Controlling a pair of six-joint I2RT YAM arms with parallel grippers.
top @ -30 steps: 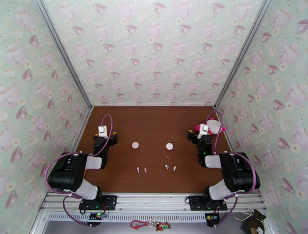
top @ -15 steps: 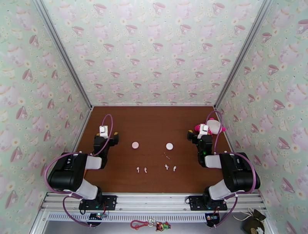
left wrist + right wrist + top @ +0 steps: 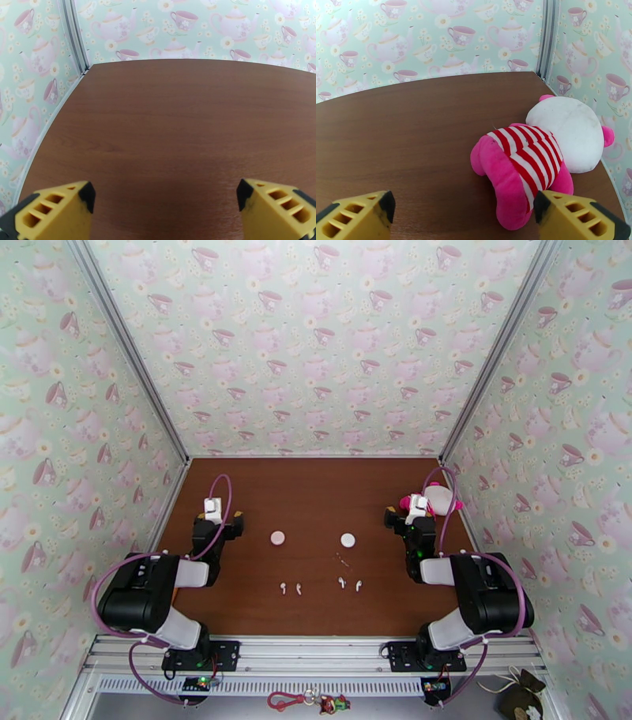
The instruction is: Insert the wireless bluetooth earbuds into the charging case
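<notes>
The brown wood-grain surface (image 3: 316, 489), walled on three sides by teapot-print panels, is bare across its far half except on the right. A pink plush toy in a red-and-white striped shirt lies by the right wall, just ahead of the right hand (image 3: 462, 205), which is spread wide and holds nothing. The left hand (image 3: 162, 197) gapes likewise. Two round charging cases (image 3: 277, 538), one pink and one white, sit mid-surface, well apart. Four tiny white plastic earbuds (image 3: 283, 587) lie in two pairs nearer the front edge, long axes roughly near-to-far.

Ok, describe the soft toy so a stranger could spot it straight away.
On the brown table, look in the far right corner beyond the right gripper. The soft toy lies there: pink, red-and-white striped shirt, white head, unlike the tiny white earbuds.
</notes>
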